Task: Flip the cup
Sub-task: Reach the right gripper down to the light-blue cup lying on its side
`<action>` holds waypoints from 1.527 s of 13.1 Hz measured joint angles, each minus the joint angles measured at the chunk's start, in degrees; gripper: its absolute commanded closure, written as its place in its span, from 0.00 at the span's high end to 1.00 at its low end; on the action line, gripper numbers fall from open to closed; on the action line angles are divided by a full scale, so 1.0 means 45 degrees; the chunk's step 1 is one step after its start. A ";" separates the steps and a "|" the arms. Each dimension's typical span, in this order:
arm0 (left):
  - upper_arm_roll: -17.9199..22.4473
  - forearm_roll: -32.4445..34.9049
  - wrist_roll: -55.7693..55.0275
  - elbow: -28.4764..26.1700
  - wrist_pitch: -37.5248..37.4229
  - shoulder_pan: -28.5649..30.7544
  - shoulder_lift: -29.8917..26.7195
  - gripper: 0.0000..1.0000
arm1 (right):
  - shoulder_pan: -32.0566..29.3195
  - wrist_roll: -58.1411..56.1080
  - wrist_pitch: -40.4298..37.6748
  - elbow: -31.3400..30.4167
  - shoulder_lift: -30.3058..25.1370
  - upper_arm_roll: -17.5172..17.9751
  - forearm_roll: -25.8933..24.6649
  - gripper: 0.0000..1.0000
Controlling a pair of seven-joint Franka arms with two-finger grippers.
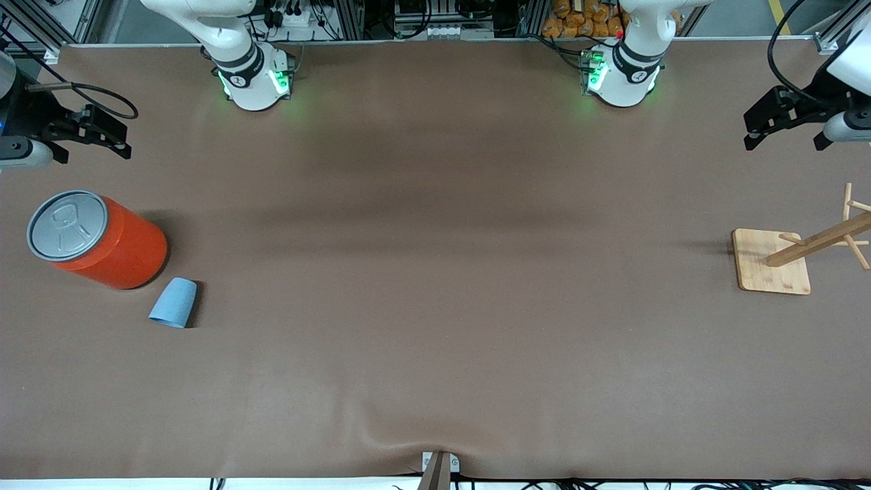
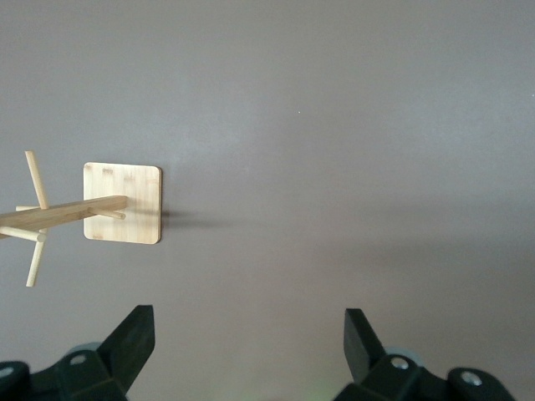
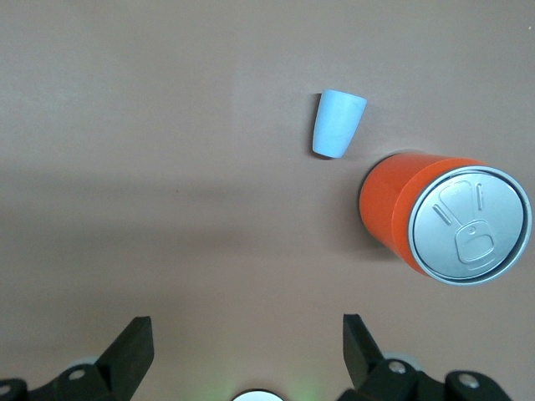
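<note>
The cup [image 1: 174, 303] is seen lying on its side on the brown table [image 1: 435, 286], toward the right arm's end of it. It is placed just beside the orange can [image 1: 102, 239] and nearer to the front camera than that can, with a small gap kept between the two. The can is set upright, its grey pull-tab lid [image 1: 67, 225] being shown on top. In the right wrist view the cup [image 3: 338, 124] and the can [image 3: 447, 217] are shown apart from each other, and nothing is held against either.

The right gripper [image 1: 102, 133] is held up in the air over the table's edge at the right arm's end, above bare table close to the can. Its fingers [image 3: 129, 347] are spread wide apart and nothing is grasped between them.

The left gripper [image 1: 772, 122] is held up over the left arm's end of the table. Its fingers [image 2: 132, 342] are likewise spread wide, with nothing between them. A wooden rack [image 1: 813, 245] with pegs is stood on a square wooden base [image 1: 765, 272] at that same end, and it is also seen in the left wrist view [image 2: 121, 203], well apart from the cup
</note>
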 measured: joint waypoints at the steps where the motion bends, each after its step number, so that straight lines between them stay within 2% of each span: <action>1: 0.0001 -0.0028 0.0000 0.0039 -0.0026 0.0048 0.0012 1.00 | -0.0005 -0.0001 0.0007 0.0017 0.0030 -0.0014 -0.0003 1.00; 6: -0.0003 -0.0218 0.0000 0.0071 -0.0075 0.0073 0.0034 1.00 | -0.0189 -0.0001 0.0031 0.0635 0.0741 -0.0150 -0.0005 1.00; 10: -0.0029 -0.0227 0.0005 0.0068 -0.0155 0.0064 0.0125 1.00 | -0.0990 -0.0025 0.0718 0.0535 0.2204 -0.0205 -0.0005 1.00; 15: -0.0039 -0.0228 0.0008 0.0073 -0.0160 0.0064 0.0223 1.00 | -0.1565 -0.0130 0.3876 -0.0658 0.4097 -0.0257 -0.0069 1.00; 20: -0.0035 -0.0228 0.0008 0.0089 -0.0159 0.0068 0.0356 1.00 | -0.1602 -0.0129 0.6931 -0.1257 0.6062 -0.0299 -0.0950 1.00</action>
